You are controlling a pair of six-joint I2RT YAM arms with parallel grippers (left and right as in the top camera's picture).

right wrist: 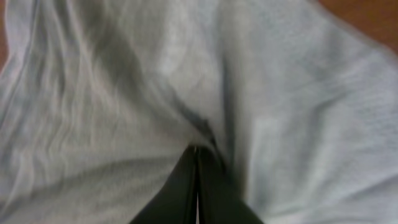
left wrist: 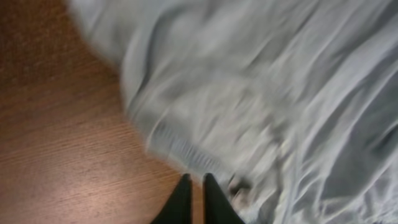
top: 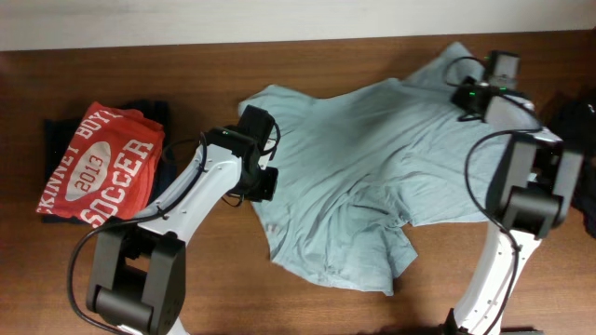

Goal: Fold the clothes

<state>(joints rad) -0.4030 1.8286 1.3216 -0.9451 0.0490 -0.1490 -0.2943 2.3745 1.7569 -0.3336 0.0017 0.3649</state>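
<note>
T-shirt (top: 372, 158), pale grey-blue: crumpled, spread from centre to right of table (top: 140, 56), far corner bunched beneath right arm. Both wrist views blurred.
Right gripper (right wrist: 198, 149): fingers together, cloth puckering into tips, pinched (overhead hides those tips from you behind wrist housing).
Left gripper (left wrist: 196, 180): at shirt's left hem edge, thin slit between fingers; whether cloth is caught, you cannot tell.
Overhead only: red soccer shirt (top: 102, 163) on dark garment (top: 149, 110), far left, well apart.
</note>
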